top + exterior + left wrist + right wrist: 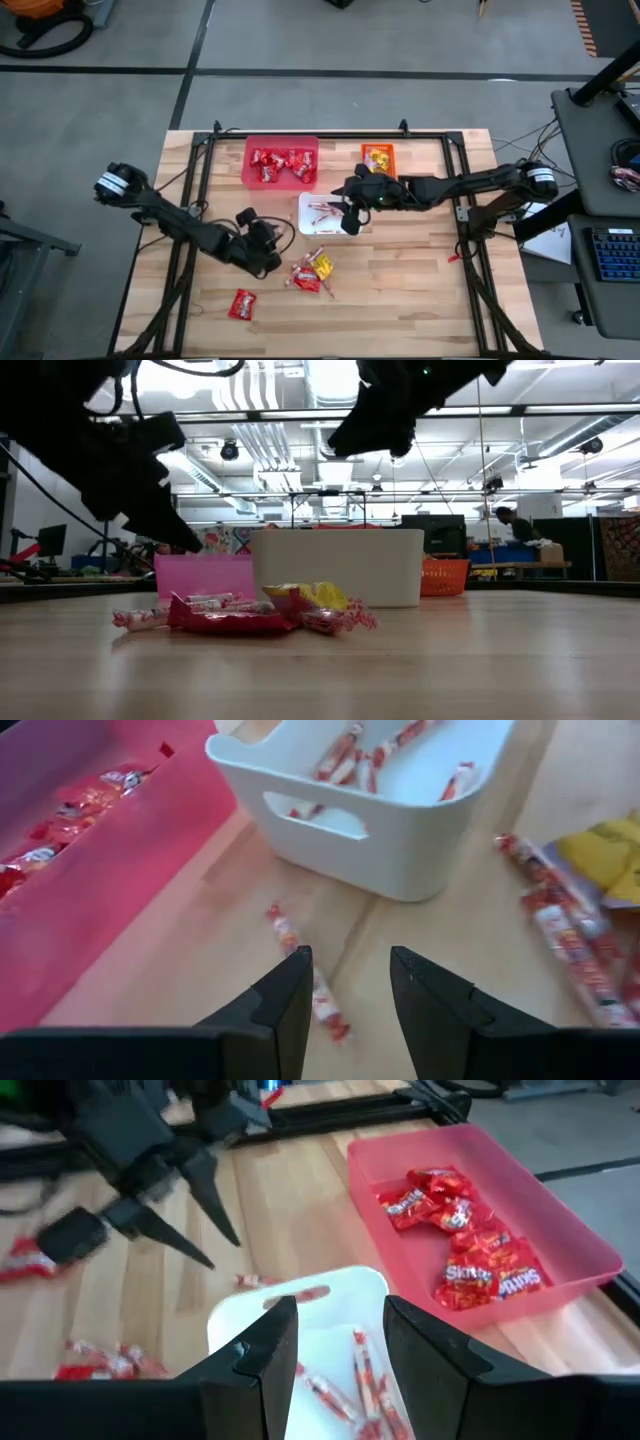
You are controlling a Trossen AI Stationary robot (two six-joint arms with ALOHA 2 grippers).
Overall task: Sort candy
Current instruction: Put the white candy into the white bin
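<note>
- Red packets lie in the pink bin.
- Sticks lie in the white bin; one stick lies on the table by it.
- More candy sits piled on the table, one packet apart.
- The left gripper hangs over the loose stick, fingers spread, holding nothing.
- The right gripper hangs over the white bin, fingers spread, holding nothing.

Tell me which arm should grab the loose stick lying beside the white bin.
Left. The left gripper hangs open right over that red-and-white stick, fingers either side of it. The right gripper is open above the white bin, so it would have to travel farther.
</note>
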